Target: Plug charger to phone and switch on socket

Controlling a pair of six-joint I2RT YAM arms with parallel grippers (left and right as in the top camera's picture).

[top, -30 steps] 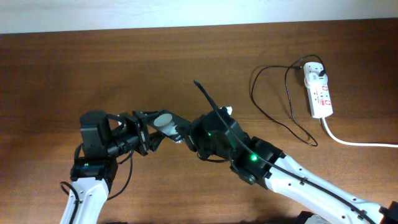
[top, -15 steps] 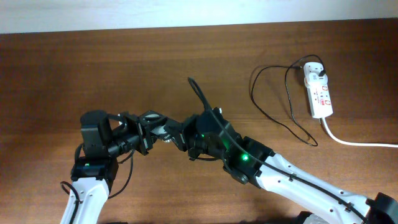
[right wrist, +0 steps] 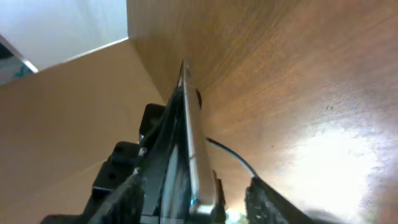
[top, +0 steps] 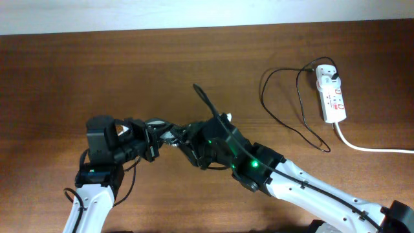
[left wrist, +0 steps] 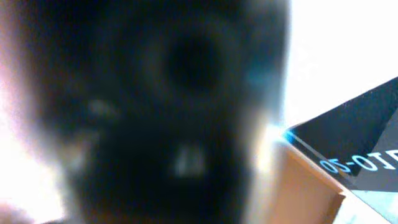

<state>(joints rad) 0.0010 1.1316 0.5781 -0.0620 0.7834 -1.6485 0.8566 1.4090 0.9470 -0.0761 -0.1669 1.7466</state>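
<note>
The phone (top: 207, 101) is held off the table, nearly edge-on, as a thin black strip. In the right wrist view the phone (right wrist: 186, 124) stands on edge between the spread fingers of my right gripper (right wrist: 194, 180), close to the left finger, with a gap on the right. My left gripper (top: 157, 134) meets the phone's lower end from the left and is shut on it. Its own view is a dark blur. My right gripper (top: 184, 144) faces it. The charger (top: 284, 110) lies looped at the right, running from the socket (top: 331, 96).
A white adapter (top: 326, 74) sits in the socket's far end. A thick white cord (top: 369, 147) trails off to the right edge. The table's far edge meets a white wall at the top.
My right gripper carried the phone left toward the left gripper. The left jaws closed on the phone, then the right jaws opened.
</note>
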